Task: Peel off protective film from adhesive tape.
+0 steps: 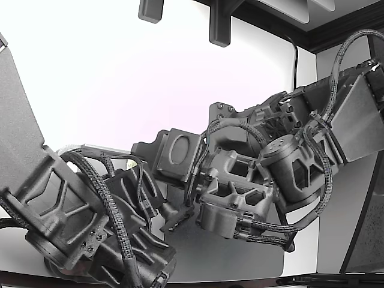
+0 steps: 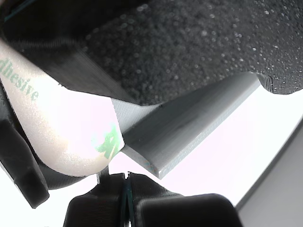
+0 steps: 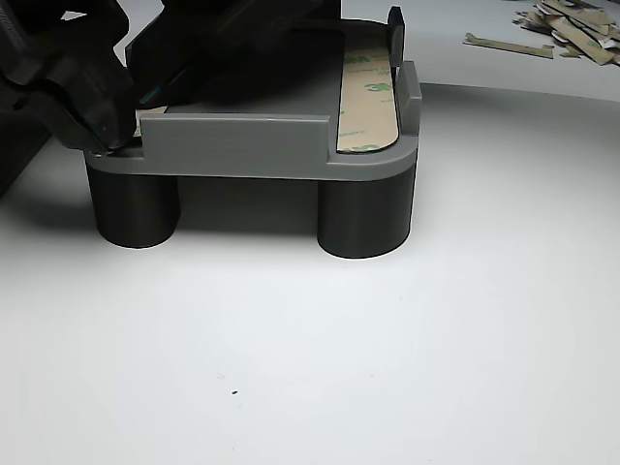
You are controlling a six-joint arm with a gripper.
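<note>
A grey fixture (image 3: 242, 145) stands on black round legs (image 3: 366, 218). A strip of adhesive tape (image 3: 368, 97) with its green-printed protective film lies along the fixture's right side in the other view. My black gripper (image 3: 102, 116) sits at the fixture's left corner, beside the tan end of another strip (image 3: 152, 112). In the wrist view, the rounded white film end (image 2: 71, 127) with green print lies against the grey fixture edge (image 2: 189, 127), between a black textured finger (image 2: 189, 42) and a dark lower finger (image 2: 156, 208). Whether the jaws pinch the film is hidden.
Several peeled film scraps (image 3: 567, 29) lie on the white table (image 3: 387, 368) at the back right of the other view. In the exterior view two black arms (image 1: 282, 162) (image 1: 72, 210) with braided cables crowd together and cover the fixture.
</note>
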